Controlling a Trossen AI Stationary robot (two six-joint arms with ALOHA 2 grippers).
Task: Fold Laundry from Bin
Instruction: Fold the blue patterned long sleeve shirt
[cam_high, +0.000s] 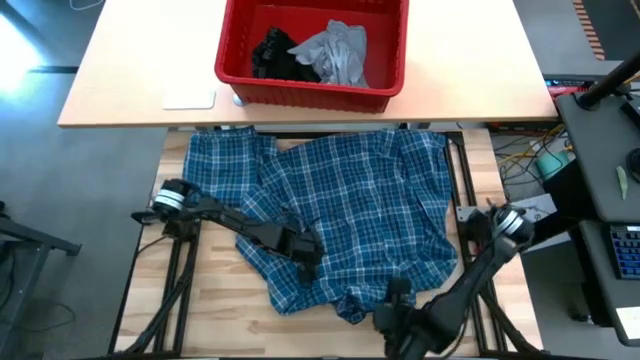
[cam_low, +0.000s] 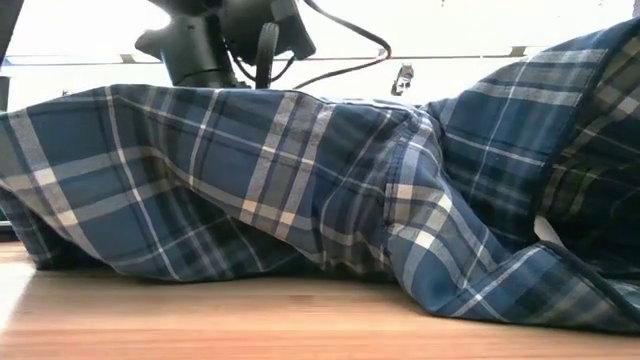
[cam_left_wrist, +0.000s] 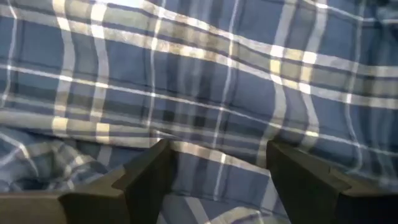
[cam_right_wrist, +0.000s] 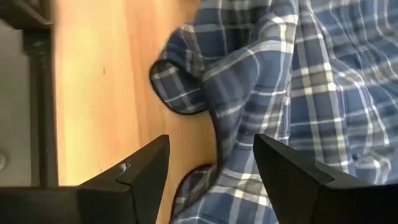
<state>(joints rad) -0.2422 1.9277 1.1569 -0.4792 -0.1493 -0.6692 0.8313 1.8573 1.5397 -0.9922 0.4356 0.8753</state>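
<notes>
From above, you see the plaid shirt (cam_high: 345, 215) spread crumpled across most of the wooden table (cam_high: 215, 300), its collar end toward the far edge and a bunched hem near the near edge. The red bin (cam_high: 240, 85) sits on a second, paler table beyond the far edge, holding a grey T-shirt (cam_high: 338, 52) and a black garment (cam_high: 275, 55) side by side. Your left gripper (cam_high: 308, 250) lies over the shirt's left half, toward the near edge; your right gripper (cam_high: 385, 320) is at the near edge by the bunched hem. From table height, the shirt (cam_low: 300, 190) fills the frame as a low mound resting on the table (cam_low: 200, 320), with one arm's dark body above it at the back; which arm it is you cannot tell from here. Through the left wrist camera, the left gripper (cam_left_wrist: 217, 171) has its fingers (cam_left_wrist: 146, 177) parted with plaid cloth (cam_left_wrist: 205, 93) between and beyond them, not pinched. Through the right wrist camera, the right gripper (cam_right_wrist: 211, 171) is likewise parted, straddling a folded edge of the shirt (cam_right_wrist: 273, 81) where it meets bare table (cam_right_wrist: 93, 81), with nothing clamped.
</notes>
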